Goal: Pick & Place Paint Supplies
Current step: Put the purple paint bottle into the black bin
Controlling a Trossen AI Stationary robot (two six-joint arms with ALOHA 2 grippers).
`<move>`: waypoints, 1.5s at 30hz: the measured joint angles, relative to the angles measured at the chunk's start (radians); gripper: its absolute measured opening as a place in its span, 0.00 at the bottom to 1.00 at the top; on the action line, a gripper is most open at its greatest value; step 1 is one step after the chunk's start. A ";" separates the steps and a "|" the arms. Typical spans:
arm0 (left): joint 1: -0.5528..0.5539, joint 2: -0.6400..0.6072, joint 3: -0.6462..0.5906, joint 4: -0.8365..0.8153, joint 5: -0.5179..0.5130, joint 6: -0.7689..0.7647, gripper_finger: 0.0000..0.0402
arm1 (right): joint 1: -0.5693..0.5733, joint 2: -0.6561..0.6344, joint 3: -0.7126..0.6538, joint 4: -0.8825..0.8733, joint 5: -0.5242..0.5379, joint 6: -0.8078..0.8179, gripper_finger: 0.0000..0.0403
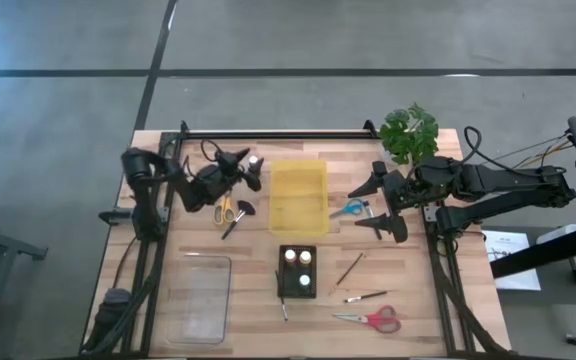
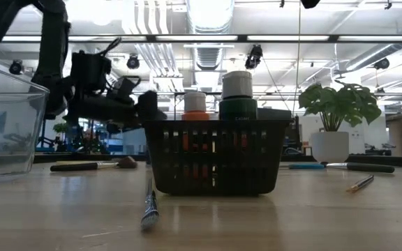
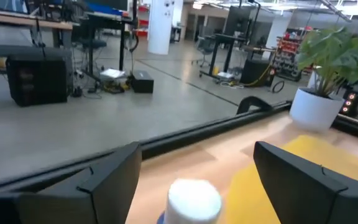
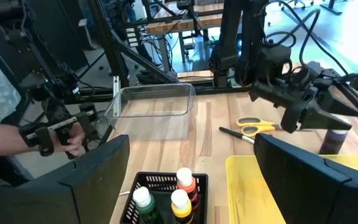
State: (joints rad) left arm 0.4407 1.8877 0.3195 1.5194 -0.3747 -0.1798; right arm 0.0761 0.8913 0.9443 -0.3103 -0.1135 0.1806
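Here the left gripper (image 1: 251, 170) reaches toward the yellow tray (image 1: 297, 196), jaws spread either side of a white-capped paint bottle (image 3: 194, 200) standing upright beside it. The right gripper (image 1: 376, 205) waits near the plant (image 1: 409, 131), jaws also apart.

A grey concrete floor (image 1: 58, 110), crossed by dark seams, is seen around the wooden table (image 1: 248, 320). Beyond the table an open workshop is shown, lit by long ceiling lights (image 2: 208, 14) set among white ducts. A white column (image 3: 158, 25) is seen farther back, with dark desks (image 3: 36, 25) and office chairs (image 3: 205, 46) spread over the polished floor. Black boxes (image 3: 39, 78) are left standing on the floor near the desks, and red shelving (image 3: 291, 46) is visible at the far side.
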 joint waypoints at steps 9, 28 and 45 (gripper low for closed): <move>-0.023 -0.269 0.020 -0.169 0.100 0.080 0.80 | 0.000 0.000 0.000 -0.006 0.000 -0.001 0.85; 0.139 -0.517 0.973 -2.353 0.529 0.759 0.54 | 0.000 -0.001 0.000 -0.016 -0.005 -0.029 0.85; 0.146 -0.196 1.052 -2.444 0.397 0.922 0.52 | 0.000 -0.001 0.000 -0.014 -0.018 -0.016 0.85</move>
State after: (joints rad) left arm 0.5868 1.6918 1.3714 -0.9249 0.0219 0.7420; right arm 0.0757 0.8902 0.9443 -0.3244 -0.1312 0.1646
